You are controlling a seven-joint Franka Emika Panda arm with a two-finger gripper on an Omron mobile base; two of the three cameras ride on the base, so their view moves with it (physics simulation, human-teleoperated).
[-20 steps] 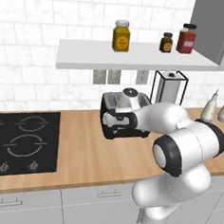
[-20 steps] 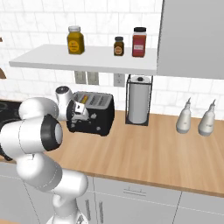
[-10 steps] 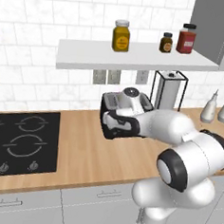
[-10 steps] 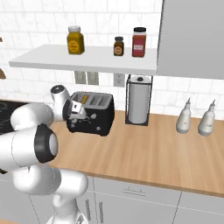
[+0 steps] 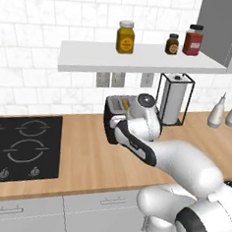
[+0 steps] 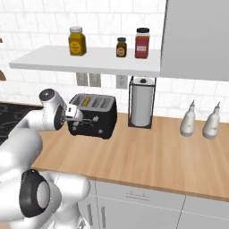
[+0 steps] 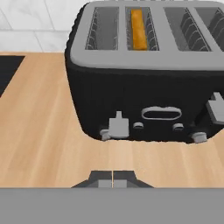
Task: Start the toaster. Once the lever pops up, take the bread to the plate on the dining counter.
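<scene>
The black toaster [image 7: 144, 87] with a grey top stands on the wood counter against the tiled wall, also seen in the right base view as the toaster [image 6: 96, 117]. The bread [image 7: 138, 27] sits deep in one slot, only its orange edge showing. The left lever [image 7: 118, 127] sits low near the toaster's base, and the right lever [image 7: 216, 107] stands higher. My gripper [image 7: 113, 179] is shut with nothing in it, a short way in front of the toaster and just below the left lever. In the left base view my arm hides most of the toaster [image 5: 110, 118].
A black hob [image 5: 17, 147] lies to the left. A paper towel holder [image 6: 141, 103] stands right of the toaster, with two pale bottles [image 6: 199, 120] further right. A shelf [image 6: 89, 60] with jars hangs above. Bare counter [image 6: 147, 156] lies in front.
The arm's elbow has swung down and forward. The hand has shifted slightly left at the toaster's front. The gripper stays shut.
</scene>
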